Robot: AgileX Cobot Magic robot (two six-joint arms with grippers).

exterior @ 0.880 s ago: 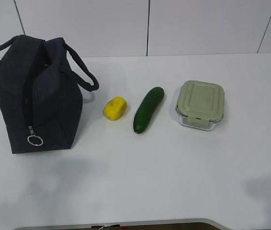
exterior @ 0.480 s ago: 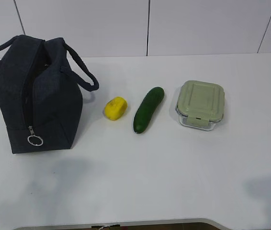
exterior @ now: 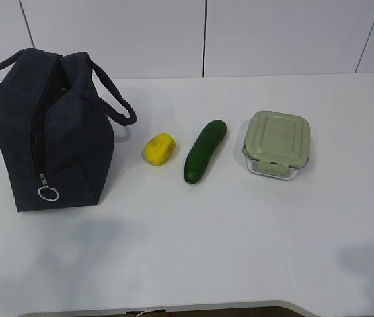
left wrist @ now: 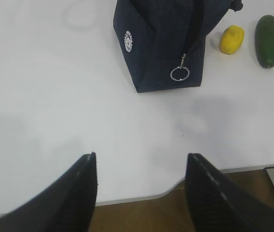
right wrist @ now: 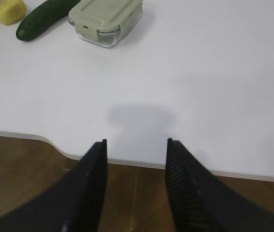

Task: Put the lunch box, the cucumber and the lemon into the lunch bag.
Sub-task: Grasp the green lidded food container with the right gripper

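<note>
On the white table (exterior: 193, 251) before a pale panelled wall (exterior: 207, 36) stood the lunch bag (exterior: 48, 132), then the lemon (exterior: 159, 149), cucumber (exterior: 204, 150) and lunch box (exterior: 277, 144). The bag's inside was hidden. My left gripper (left wrist: 141, 166) and right gripper (right wrist: 136, 150) hung wide apart, empty.

Lunch bag (exterior: 51, 132) upright, seemingly unzipped; lemon (exterior: 159, 149), cucumber (exterior: 205, 150), lidded lunch box (exterior: 277, 143) beside.

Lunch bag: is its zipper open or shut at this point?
Open, as far as shown. The bag stands upright, its zipper line parted, and the ring pull hangs at the bottom end. No lining shows.
</note>
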